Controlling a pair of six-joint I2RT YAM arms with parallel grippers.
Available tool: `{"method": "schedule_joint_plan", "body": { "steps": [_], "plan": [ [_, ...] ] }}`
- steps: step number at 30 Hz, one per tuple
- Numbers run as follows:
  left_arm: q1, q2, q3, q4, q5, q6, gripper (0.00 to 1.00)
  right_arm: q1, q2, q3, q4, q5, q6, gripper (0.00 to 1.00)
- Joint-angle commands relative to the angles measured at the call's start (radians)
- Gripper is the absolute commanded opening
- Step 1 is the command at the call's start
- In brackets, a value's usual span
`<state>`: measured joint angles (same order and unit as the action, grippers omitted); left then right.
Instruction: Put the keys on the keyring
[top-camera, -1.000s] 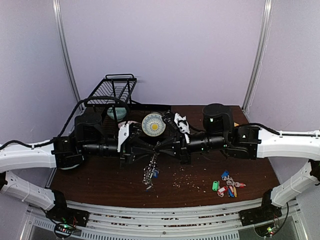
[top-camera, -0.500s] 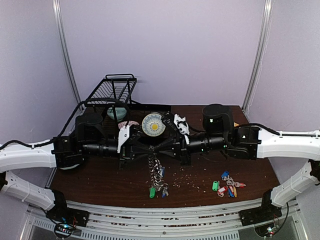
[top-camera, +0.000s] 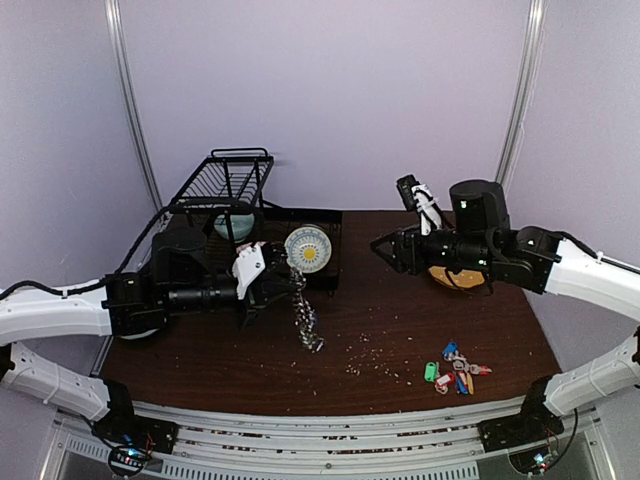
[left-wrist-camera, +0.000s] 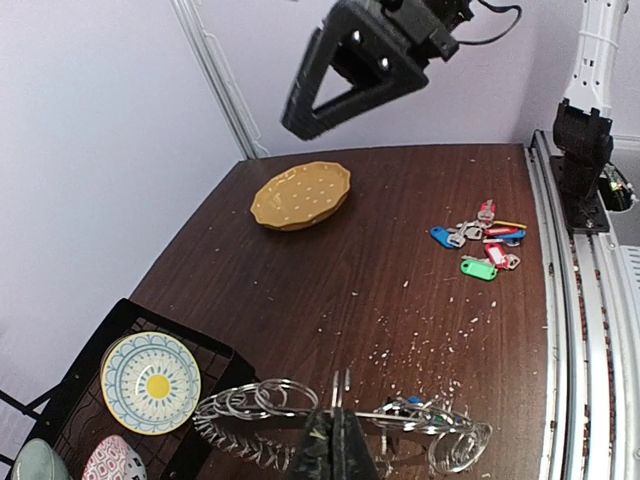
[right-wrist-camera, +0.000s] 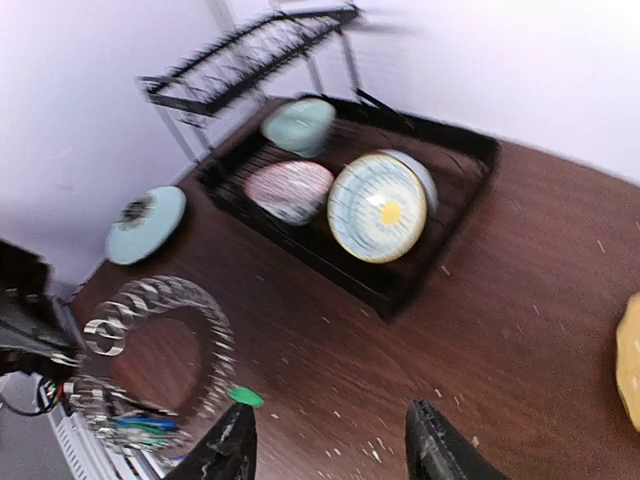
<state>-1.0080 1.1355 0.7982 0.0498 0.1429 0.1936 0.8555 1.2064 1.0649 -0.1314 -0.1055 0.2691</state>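
gripping the keyring (top-camera: 304, 318) by its upper rim, the left gripper (top-camera: 268, 282) is fully closed on it, at the left centre of the table (top-camera: 400, 310). the keyring hangs below the gripper, nearly edge-on in the top view. whether its lower end touches the table cannot be determined. in the left wrist view the closed fingers (left-wrist-camera: 322, 452) clamp the rim among its small silver rings. in the right wrist view the keyring appears as a dark ring with a wide hole, lined with silver rings, with blue and green tags at its lower edge.

the right gripper (top-camera: 384, 249) is raised above the table, right of centre, with its jaws apart and nothing between them. it is well apart from the keyring.

the keys (top-camera: 456, 372) lie on the table near its front right corner, a loose bunch of silver metal with blue, green and red tags. neither gripper touches them.

a yellow-patterned plate (top-camera: 307, 249) stands in a black dish rack (top-camera: 228, 178) at the rear left. an orange dish (top-camera: 448, 279) rests on the table beneath the right arm. crumbs (top-camera: 366, 352) are scattered between the keyring and the keys.
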Motion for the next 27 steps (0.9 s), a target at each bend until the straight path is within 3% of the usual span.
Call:
{"method": "schedule_joint_plan", "body": {
  "steps": [1, 5, 10, 18, 22, 27],
  "plan": [
    [0.002, -0.014, 0.006, 0.078, -0.077, -0.007, 0.00, -0.045, 0.025, -0.012, -0.421, 0.295, 0.250, 0.53],
    [0.002, -0.012, 0.010, 0.074, -0.095, -0.020, 0.00, -0.055, 0.021, -0.099, -0.576, 0.381, 0.361, 0.53],
    [0.002, -0.021, 0.006, 0.072, -0.084, -0.017, 0.00, -0.056, 0.091, -0.207, -0.638, 0.319, 0.455, 0.48],
    [0.002, -0.045, -0.008, 0.072, -0.074, -0.002, 0.00, -0.055, 0.115, -0.377, -0.465, 0.318, 0.622, 0.40],
    [0.002, -0.050, -0.011, 0.072, -0.068, 0.003, 0.00, -0.055, 0.141, -0.390, -0.428, 0.305, 0.639, 0.41],
    [0.001, -0.055, -0.014, 0.073, -0.059, 0.009, 0.00, -0.057, 0.158, -0.410, -0.404, 0.309, 0.634, 0.34]
  ]
}}
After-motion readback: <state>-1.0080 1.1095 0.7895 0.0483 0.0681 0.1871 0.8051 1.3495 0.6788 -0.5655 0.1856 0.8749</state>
